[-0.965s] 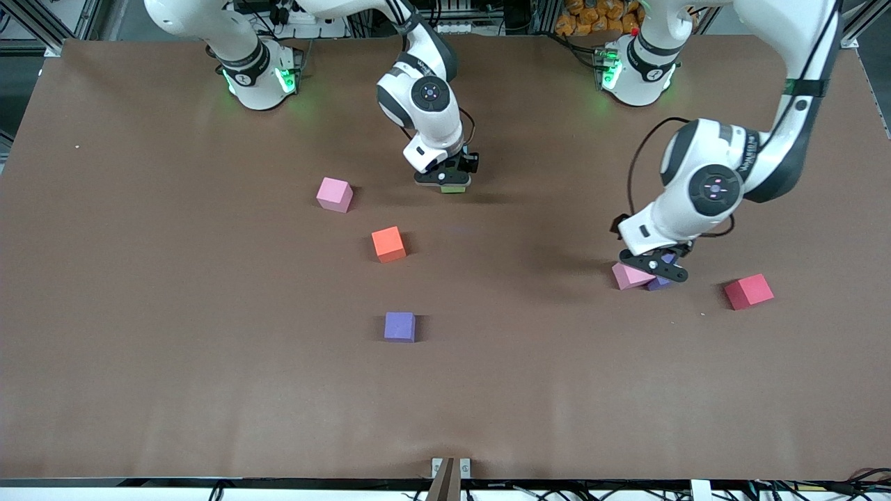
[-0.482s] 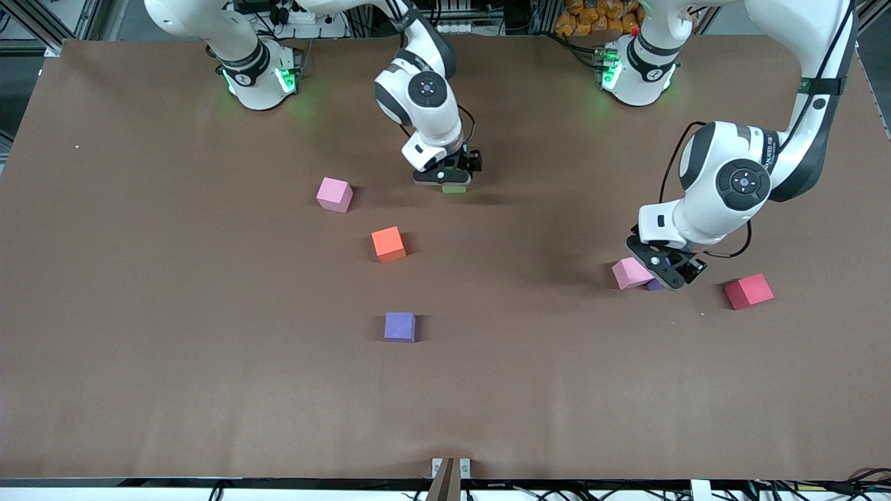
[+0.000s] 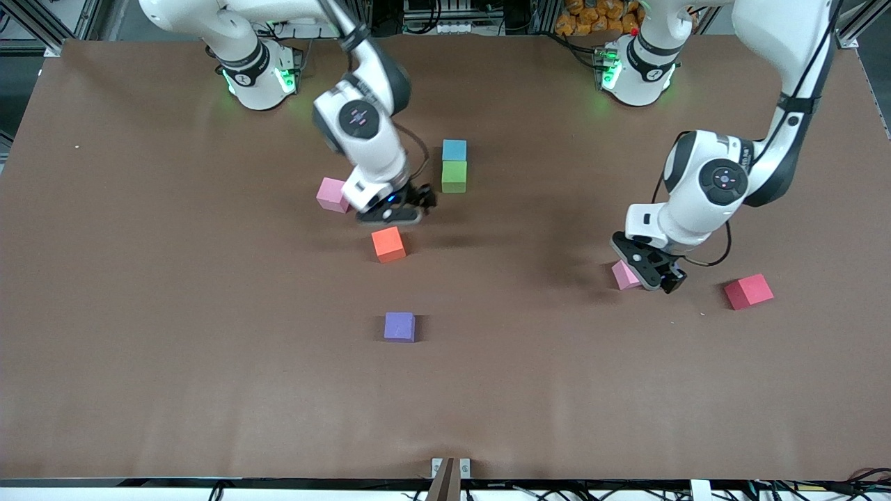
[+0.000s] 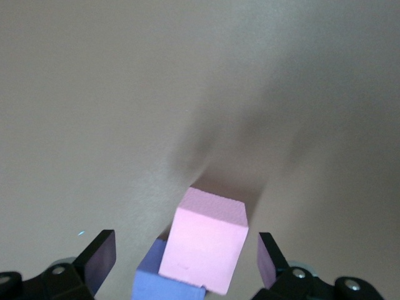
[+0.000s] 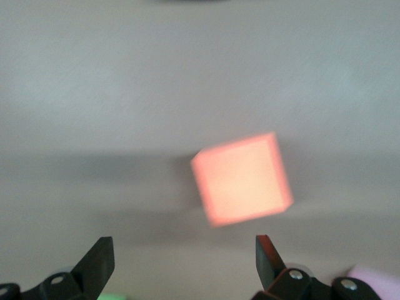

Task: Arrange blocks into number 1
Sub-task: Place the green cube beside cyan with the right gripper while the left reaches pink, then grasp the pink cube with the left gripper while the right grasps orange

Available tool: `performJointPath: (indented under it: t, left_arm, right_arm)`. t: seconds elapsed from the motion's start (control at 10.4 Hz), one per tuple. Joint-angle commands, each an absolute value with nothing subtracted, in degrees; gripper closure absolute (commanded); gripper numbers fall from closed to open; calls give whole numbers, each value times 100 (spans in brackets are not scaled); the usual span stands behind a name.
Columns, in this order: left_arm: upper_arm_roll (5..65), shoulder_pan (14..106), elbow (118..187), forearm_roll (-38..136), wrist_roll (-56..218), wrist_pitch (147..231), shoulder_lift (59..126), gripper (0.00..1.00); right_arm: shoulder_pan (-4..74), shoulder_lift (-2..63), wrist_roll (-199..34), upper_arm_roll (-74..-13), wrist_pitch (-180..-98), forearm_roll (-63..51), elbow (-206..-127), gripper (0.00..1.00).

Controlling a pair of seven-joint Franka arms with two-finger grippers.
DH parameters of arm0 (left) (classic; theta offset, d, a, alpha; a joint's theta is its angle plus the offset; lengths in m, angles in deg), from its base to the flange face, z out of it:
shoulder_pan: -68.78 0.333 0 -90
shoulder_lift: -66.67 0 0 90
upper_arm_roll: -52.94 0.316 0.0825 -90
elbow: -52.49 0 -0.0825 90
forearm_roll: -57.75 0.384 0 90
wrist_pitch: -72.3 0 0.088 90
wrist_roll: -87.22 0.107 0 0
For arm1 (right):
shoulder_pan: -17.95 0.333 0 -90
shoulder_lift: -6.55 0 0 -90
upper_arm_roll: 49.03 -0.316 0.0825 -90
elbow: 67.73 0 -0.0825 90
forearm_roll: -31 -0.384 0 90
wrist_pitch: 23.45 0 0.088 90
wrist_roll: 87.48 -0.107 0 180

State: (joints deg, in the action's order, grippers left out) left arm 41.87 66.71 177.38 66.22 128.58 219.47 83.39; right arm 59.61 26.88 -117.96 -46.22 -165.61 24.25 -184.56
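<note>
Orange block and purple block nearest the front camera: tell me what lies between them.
Nothing: in the front view the brown table is bare between the orange block and the purple block.

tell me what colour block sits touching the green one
Blue block, touching the green block; clearest in the front view.

A far block [image 3: 454,149] is touching a nearer block [image 3: 454,177]; three loose blocks [image 3: 388,244] are lying apart, nearer still. Toward the left arm's end, a block [image 4: 206,247] is resting flat beside another block [image 4: 159,282].
</note>
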Motion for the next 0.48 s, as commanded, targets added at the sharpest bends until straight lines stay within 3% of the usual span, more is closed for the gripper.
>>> performJointPath:
  t: [0.0,0.39]
  left_arm:
    - [4222,6632,17975,6767,13011,22302,8311,0]
    - [4292,6641,18265,7365,13020,22654,8285,0]
  right_arm:
    - [5576,2992,-11036,-4709,-16636,2520,-18104,0]
    - [5644,3555,-10972,-4709,-17251,2520,-17935,0]
